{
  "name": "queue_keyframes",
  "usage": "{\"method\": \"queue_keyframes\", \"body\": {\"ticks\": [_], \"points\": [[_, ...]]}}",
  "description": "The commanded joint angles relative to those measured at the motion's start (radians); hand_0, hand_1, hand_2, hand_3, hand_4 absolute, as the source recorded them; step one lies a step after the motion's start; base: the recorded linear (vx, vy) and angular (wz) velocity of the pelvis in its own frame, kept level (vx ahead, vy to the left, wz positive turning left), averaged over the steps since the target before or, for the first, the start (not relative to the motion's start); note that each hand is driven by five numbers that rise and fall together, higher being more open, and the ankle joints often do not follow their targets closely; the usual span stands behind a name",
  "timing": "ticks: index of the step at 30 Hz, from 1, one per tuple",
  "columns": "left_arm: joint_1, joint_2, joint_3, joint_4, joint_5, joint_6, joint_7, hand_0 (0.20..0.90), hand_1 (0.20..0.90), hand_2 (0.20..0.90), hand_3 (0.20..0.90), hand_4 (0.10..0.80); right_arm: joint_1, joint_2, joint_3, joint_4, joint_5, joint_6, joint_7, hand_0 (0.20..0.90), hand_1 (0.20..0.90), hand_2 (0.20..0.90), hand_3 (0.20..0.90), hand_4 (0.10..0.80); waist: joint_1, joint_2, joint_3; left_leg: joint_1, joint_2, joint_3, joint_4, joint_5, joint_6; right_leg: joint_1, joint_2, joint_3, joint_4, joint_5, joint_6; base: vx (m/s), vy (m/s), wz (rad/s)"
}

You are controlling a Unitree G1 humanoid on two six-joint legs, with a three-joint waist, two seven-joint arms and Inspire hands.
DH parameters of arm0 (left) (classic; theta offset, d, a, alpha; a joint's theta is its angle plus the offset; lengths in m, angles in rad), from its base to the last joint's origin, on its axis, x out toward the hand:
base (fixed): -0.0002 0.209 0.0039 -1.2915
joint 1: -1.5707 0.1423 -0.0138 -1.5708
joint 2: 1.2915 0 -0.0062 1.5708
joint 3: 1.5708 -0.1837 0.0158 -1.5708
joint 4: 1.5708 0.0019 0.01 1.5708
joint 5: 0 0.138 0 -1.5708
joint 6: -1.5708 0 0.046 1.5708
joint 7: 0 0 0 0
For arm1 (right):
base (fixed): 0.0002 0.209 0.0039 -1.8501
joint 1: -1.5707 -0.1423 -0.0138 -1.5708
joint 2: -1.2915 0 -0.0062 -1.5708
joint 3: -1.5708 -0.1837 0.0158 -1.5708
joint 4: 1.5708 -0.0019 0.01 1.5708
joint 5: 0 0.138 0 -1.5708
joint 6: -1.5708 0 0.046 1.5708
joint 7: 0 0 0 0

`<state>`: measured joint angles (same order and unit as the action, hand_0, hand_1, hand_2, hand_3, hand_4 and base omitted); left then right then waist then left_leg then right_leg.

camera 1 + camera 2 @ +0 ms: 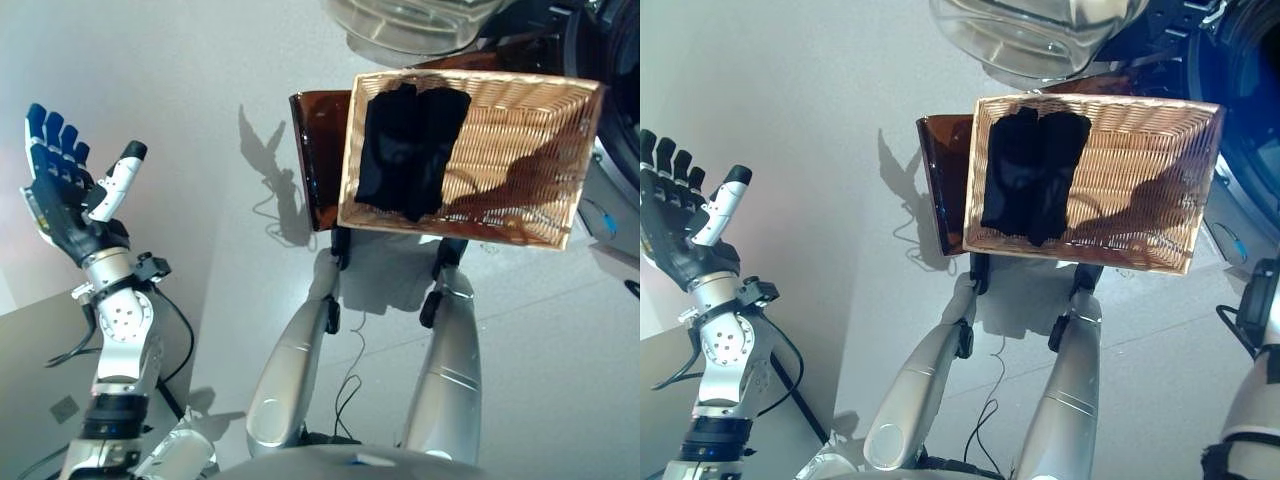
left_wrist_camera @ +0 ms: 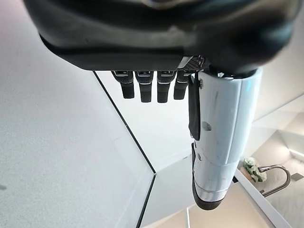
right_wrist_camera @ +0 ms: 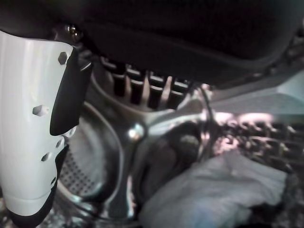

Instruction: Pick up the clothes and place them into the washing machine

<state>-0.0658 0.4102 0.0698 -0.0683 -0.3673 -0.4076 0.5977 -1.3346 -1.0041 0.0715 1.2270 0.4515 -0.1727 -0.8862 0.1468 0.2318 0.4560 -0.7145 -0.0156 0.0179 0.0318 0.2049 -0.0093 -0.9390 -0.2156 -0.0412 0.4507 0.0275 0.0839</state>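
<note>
A black garment (image 1: 410, 150) lies in the left part of a wicker basket (image 1: 520, 130) straight ahead of me. My left hand (image 1: 60, 190) is raised far to the left, open and empty, its fingers (image 2: 152, 88) straight. In the right wrist view my right hand (image 3: 190, 33) is inside the washing machine's steel drum (image 3: 95, 156), its fingers straight and its thumb extended, with nothing in it. A pale cloth (image 3: 218, 190) lies in the drum just past that hand. The right hand does not show in the eye views.
The basket rests on a dark brown stand (image 1: 320, 150). The washing machine's glass door (image 1: 410, 20) hangs open above the basket, and the dark machine opening (image 1: 1240, 100) is at the upper right. A grey surface (image 1: 30, 380) lies at the lower left.
</note>
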Motion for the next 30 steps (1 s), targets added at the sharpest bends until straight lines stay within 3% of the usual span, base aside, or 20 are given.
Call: {"method": "queue_keyframes", "body": {"ticks": [1, 16, 23, 30], "points": [[0.026, 0.041, 0.088, 0.004, -0.002, -0.105, 0.028, 0.900, 0.900, 0.900, 0.900, 0.800, 0.177, 0.024, 0.030, -0.122, -0.026, -0.102, -0.042, 0.900, 0.900, 0.900, 0.900, 0.800, -0.007, 0.008, -0.108, -0.009, 0.023, -0.050, -0.034, -0.033, -0.081, 0.069, 0.076, -0.023, -0.060, -0.090, -0.017, 0.000, 0.000, 0.00], [-0.038, 0.049, 0.079, 0.029, -0.013, -0.110, -0.001, 0.900, 0.900, 0.900, 0.900, 0.800, 0.323, 0.321, -0.049, -0.042, 0.055, -0.115, 0.066, 0.900, 0.900, 0.900, 0.900, 0.800, 0.019, -0.009, -0.125, -0.024, -0.001, -0.064, 0.033, -0.059, -0.069, 0.124, 0.056, -0.045, -0.085, -0.071, -0.016, -0.005, 0.010, 0.01], [-0.044, 0.016, 0.088, 0.068, -0.022, -0.109, -0.012, 0.900, 0.900, 0.900, 0.900, 0.800, 0.493, 0.514, -0.071, -0.191, 0.063, -0.163, 0.126, 0.900, 0.900, 0.900, 0.900, 0.800, 0.008, -0.067, -0.127, 0.022, -0.002, -0.067, 0.066, -0.086, -0.063, 0.228, 0.052, -0.071, -0.134, -0.052, -0.014, 0.023, 0.006, 0.07], [-0.043, -0.012, 0.087, 0.097, -0.027, -0.099, -0.031, 0.900, 0.900, 0.900, 0.900, 0.800, 0.689, 0.632, -0.070, -0.281, 0.038, -0.162, 0.190, 0.900, 0.900, 0.900, 0.900, 0.800, -0.011, -0.130, -0.130, 0.118, 0.001, -0.069, 0.078, -0.117, -0.052, 0.375, 0.041, -0.098, -0.211, -0.022, -0.002, 0.065, 0.027, -0.01]]}}
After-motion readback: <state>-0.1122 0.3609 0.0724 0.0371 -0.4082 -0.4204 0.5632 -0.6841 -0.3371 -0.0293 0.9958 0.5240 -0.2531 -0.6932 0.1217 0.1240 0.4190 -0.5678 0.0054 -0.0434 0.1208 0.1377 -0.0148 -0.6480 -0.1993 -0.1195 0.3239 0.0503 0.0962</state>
